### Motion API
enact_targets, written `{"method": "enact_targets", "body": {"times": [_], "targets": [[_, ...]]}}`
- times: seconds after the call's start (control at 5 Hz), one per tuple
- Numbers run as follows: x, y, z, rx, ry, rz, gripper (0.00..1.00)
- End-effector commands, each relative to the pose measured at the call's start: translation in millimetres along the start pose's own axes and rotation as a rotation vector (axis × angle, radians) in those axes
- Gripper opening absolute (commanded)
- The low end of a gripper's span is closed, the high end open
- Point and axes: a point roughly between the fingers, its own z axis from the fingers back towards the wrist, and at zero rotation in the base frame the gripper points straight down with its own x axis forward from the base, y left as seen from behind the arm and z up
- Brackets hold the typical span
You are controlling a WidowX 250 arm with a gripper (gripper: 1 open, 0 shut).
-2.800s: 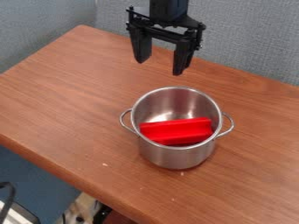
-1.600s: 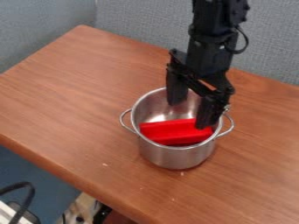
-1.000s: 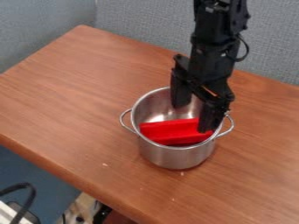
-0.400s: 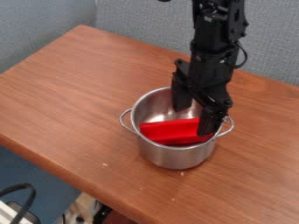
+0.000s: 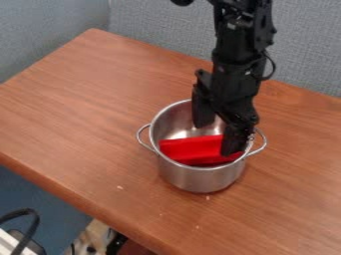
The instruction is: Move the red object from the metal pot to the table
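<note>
Red object (image 5: pixel 194 150) inside metal pot (image 5: pixel 201 177), just below end effector (image 5: pixel 220 122), whose 2 fingers stand apart

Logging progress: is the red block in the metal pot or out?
In: the red block lies inside the metal pot, the rim surrounding it.

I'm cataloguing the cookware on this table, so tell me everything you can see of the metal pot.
The metal pot is round, straight-sided and shiny silver, like stainless steel, with two thin loop handles at the rim, on opposite sides. It stands upright, without a lid, on the wood-grain table. Inside lies the red object, and the open black tool reaches down into it. Whether the tool touches the pot's wall, I can't tell.
</note>
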Motion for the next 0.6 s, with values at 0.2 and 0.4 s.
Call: {"method": "enact_targets", "body": {"times": [0.2, 0.4], "targets": [[1.2, 7.9, 2.9, 0.018, -0.032, 0.003, 1.0], [1.2, 9.5, 2.5, 0.02, -0.035, 0.0, 1.0]]}}
